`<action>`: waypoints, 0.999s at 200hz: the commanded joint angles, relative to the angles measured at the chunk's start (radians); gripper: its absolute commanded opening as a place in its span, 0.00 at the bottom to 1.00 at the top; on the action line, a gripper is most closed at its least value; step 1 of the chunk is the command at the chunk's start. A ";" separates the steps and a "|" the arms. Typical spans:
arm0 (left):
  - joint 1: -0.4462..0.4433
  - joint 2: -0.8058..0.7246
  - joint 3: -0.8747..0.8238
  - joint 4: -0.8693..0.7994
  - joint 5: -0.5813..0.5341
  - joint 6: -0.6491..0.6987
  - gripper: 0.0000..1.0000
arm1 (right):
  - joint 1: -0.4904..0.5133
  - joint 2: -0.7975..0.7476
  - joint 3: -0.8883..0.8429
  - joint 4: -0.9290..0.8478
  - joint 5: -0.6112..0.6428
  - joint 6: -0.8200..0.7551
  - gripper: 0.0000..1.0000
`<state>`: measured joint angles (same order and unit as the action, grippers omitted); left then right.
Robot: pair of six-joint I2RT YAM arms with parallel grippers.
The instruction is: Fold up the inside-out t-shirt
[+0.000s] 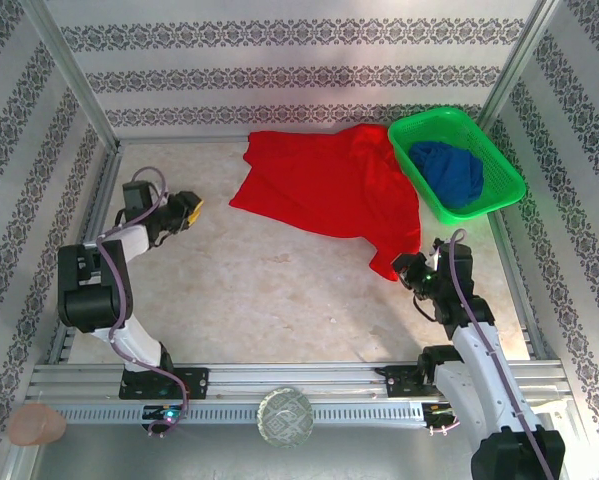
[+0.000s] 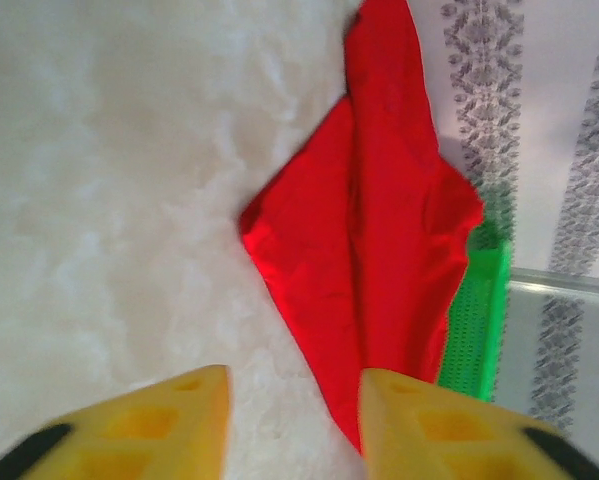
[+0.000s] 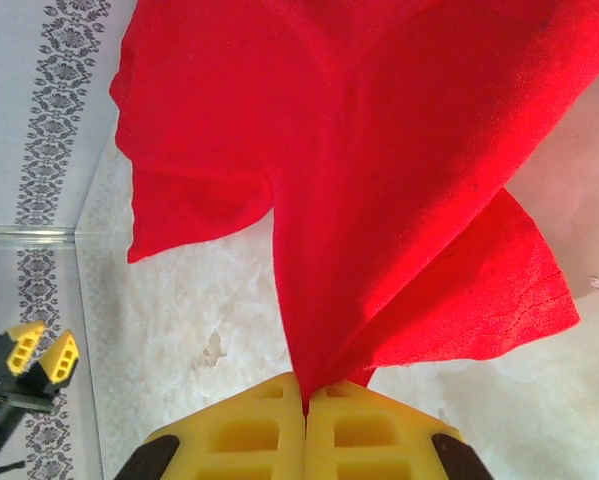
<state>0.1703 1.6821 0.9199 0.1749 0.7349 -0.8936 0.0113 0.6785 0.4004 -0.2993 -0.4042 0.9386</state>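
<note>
One wrinkly, bright red t-shirt (image 1: 329,190)

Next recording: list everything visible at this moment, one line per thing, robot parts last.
t-shirt: one, bright red, wrinkled, far side of the table, reaching the basket's left side
basket: one, green, far right corner
garment: one, dark blue, inside the basket
table: one, pale mottled, under everything
disc: one, grey patterned, on the near rail, centre
round object: one, pinkish, near left corner, too blurred to identify
left gripper: one, yellow fingers, open and empty, left of the t-shirt
right gripper: one, yellow fingers, shut on the t-shirt's near corner
</note>
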 commanded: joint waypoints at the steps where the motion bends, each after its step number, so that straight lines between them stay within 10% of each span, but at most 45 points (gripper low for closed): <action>1: -0.104 0.024 0.174 -0.253 -0.123 0.250 0.47 | 0.013 0.003 -0.021 -0.024 0.017 -0.004 0.00; 41: -0.277 0.246 0.489 -0.594 -0.375 0.455 0.50 | 0.013 0.020 0.003 -0.045 0.018 -0.022 0.00; 116: -0.394 0.527 0.777 -0.589 -0.375 0.423 0.51 | 0.015 -0.013 0.023 -0.141 0.011 -0.044 0.00; 200: -0.346 0.492 0.592 -0.675 -0.516 0.309 0.47 | 0.015 0.005 0.089 -0.225 -0.036 -0.071 0.00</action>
<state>-0.2142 2.2150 1.6379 -0.3950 0.2806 -0.5297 0.0177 0.6621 0.4488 -0.4839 -0.4095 0.9012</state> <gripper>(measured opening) 0.478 0.053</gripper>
